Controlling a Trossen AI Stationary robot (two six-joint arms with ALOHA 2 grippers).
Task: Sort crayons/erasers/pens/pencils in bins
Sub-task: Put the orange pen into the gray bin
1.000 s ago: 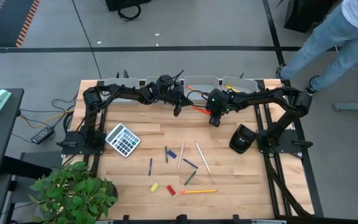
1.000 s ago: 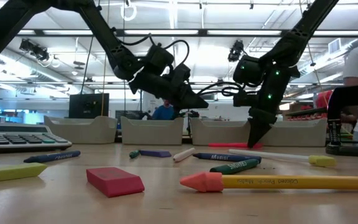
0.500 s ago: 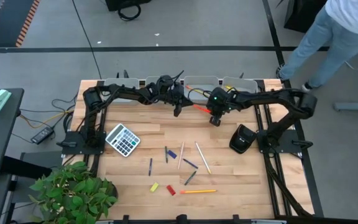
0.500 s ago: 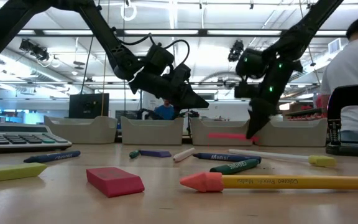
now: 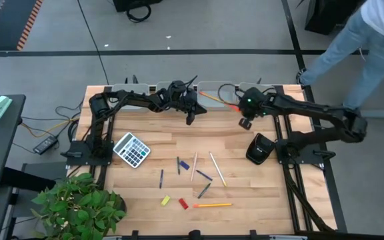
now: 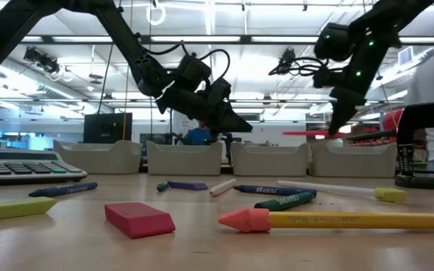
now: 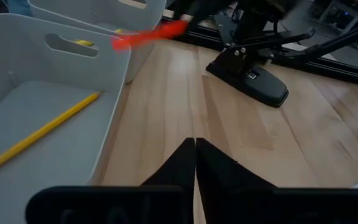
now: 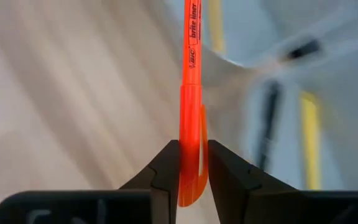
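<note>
Nearest, in the low view, the unsorted items lie on the tabletop (image 6: pixel 202 245): a red eraser (image 6: pixel 139 217), a long yellow pencil (image 6: pixel 330 220) with a pink end, and crayons beyond them. The grey calculator (image 6: pixel 22 165) sits at the edge on my left arm's side.

Farther back, along the far edge, stands the row of bins (image 6: pixel 270 159). All places below are given relative to this row.

My right pincer (image 8: pixel 191 163) is clamped on an orange highlighter (image 8: pixel 190 93), gripping it near one end. From overhead, that pincer (image 5: pixel 246 119) hangs just on the tabletop side of the row, near its end on the right arm's side. The highlighter (image 5: pixel 220 101) runs from the pincer slantwise over the bins; its free end reaches toward the row's middle. In the low view it is held level (image 6: pixel 307 132), above the bin rims and clear of them. Its long axis lies roughly along the row, so I judge the drop depends on bringing the whole length inside one bin's walls before releasing.

My left pincer (image 7: pixel 195 163), fingers pressed together and holding nothing, waits just in front of the row's middle (image 5: pixel 190 118). One bin (image 7: pixel 48 134) beside it holds a yellow pencil (image 7: pixel 39 134). The right arm is the nearer one, already carrying the item.
</note>
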